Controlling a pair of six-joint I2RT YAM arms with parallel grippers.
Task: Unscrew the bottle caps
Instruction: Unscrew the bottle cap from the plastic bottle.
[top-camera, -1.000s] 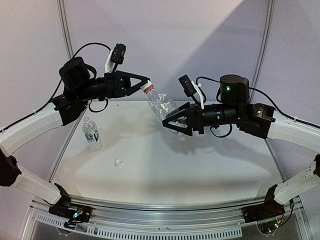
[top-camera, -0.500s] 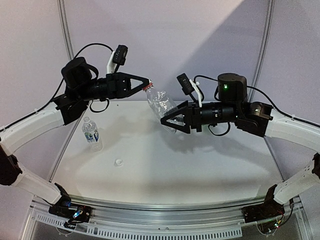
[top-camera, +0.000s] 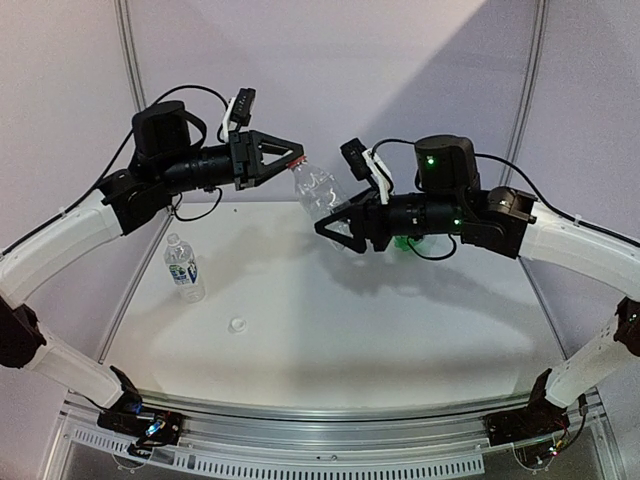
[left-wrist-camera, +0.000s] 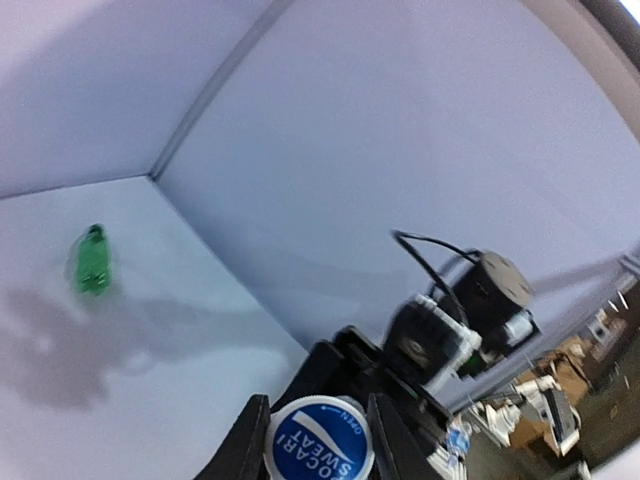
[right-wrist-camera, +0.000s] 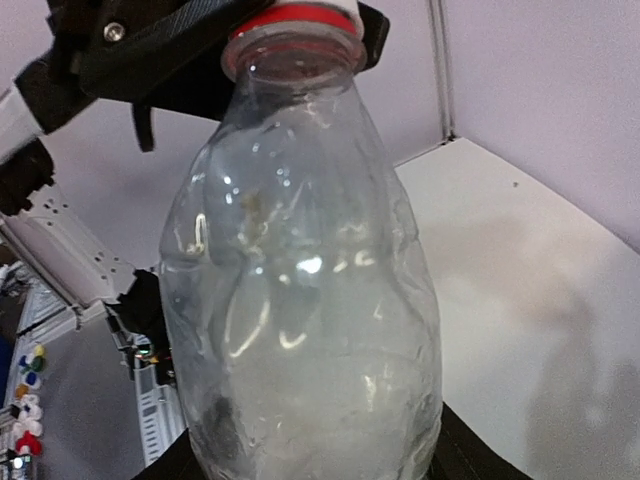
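Held up in the air above the table is a clear unlabelled bottle (top-camera: 320, 195), tilted with its neck to the upper left. My right gripper (top-camera: 337, 226) is shut on its lower body (right-wrist-camera: 305, 290), and only the tips of its dark fingers show at the bottom of the right wrist view. The bottle's white cap (right-wrist-camera: 300, 10) sits on the neck above a red ring. My left gripper (top-camera: 297, 157) is shut on that cap, whose blue printed top (left-wrist-camera: 320, 440) fills the space between the two fingers (left-wrist-camera: 243, 445).
A labelled clear bottle (top-camera: 184, 268) stands upright at the table's left. A loose white cap (top-camera: 237, 325) lies in front of it. A green bottle (left-wrist-camera: 92, 262) stands at the back right, mostly hidden behind my right arm in the top view.
My left gripper has shut on the cap. Both arms have moved a little with the bottle, which has shifted slightly and keeps about the same tilt.
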